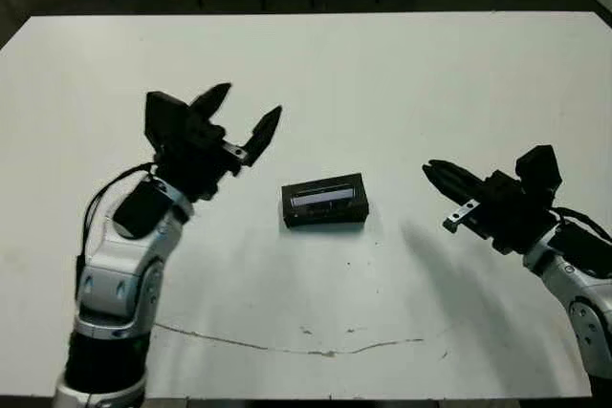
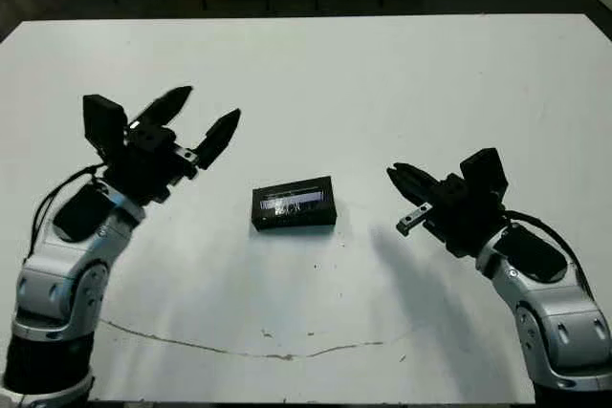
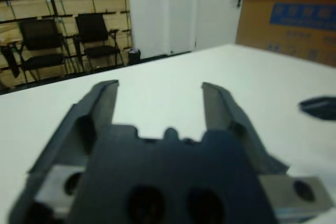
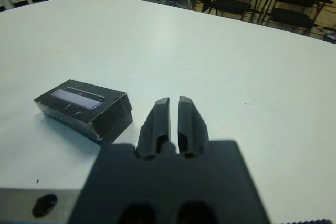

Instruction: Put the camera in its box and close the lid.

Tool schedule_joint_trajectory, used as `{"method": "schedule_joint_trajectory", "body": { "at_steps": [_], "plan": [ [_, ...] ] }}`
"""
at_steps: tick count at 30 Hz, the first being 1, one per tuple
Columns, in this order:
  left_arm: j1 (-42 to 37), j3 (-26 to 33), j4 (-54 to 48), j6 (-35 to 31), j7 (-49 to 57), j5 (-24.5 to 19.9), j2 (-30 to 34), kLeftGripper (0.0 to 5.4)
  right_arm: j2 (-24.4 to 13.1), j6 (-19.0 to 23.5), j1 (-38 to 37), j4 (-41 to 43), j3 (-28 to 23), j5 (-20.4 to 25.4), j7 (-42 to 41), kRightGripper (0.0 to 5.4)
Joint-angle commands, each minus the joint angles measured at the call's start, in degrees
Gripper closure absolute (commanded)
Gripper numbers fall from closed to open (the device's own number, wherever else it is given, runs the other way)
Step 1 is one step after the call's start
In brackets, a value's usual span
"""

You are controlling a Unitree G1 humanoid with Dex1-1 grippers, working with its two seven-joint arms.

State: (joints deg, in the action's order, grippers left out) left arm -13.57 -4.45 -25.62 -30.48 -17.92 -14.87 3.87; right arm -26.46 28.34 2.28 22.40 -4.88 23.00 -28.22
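A small black box (image 1: 325,212) lies in the middle of the white table, and the lid (image 1: 325,196) with its silvery-blue strip rests flat on top of it. The right wrist view shows the same covered box (image 4: 84,107). No camera is in view. My left gripper (image 1: 247,107) hangs open in the air to the left of the box, fingers spread wide and holding nothing (image 3: 160,90). To the right of the box my right gripper (image 1: 432,171) is shut on nothing, its fingers (image 4: 163,114) pressed together, pointing towards the box and apart from it.
A thin dark crack line (image 1: 287,341) runs across the table near its front edge. Beyond the table stand black chairs (image 3: 94,32), shelves, and a brown cardboard carton (image 3: 289,14). The right gripper's tip (image 3: 317,106) shows in the left wrist view.
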Motion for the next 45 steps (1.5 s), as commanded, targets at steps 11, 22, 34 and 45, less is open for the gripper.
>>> {"method": "schedule_joint_trajectory", "body": {
  "at_steps": [11, 22, 34, 45],
  "plan": [
    [-4.4, -10.7, 7.9, -18.9, 10.0, 0.5, -8.3, 4.79, 0.9, 2.4, -0.6, 0.9, -2.0, 1.3, 3.3, 5.40],
    [1.6, -16.2, 19.4, -15.1, 9.9, 4.1, -8.2, 5.38, 0.7, 3.6, -0.8, 1.7, -2.0, 0.5, 5.2, 5.40],
    [4.7, -17.7, 21.6, -17.0, 10.7, 4.7, -10.9, 5.38, 0.7, 3.6, -0.8, 1.2, -1.5, 1.2, 4.7, 5.40],
    [1.8, -20.7, 28.9, -12.1, 12.3, 6.7, -15.1, 5.38, 0.7, 3.0, -1.2, 1.4, -1.7, 1.1, 4.3, 5.40]
  ]
}}
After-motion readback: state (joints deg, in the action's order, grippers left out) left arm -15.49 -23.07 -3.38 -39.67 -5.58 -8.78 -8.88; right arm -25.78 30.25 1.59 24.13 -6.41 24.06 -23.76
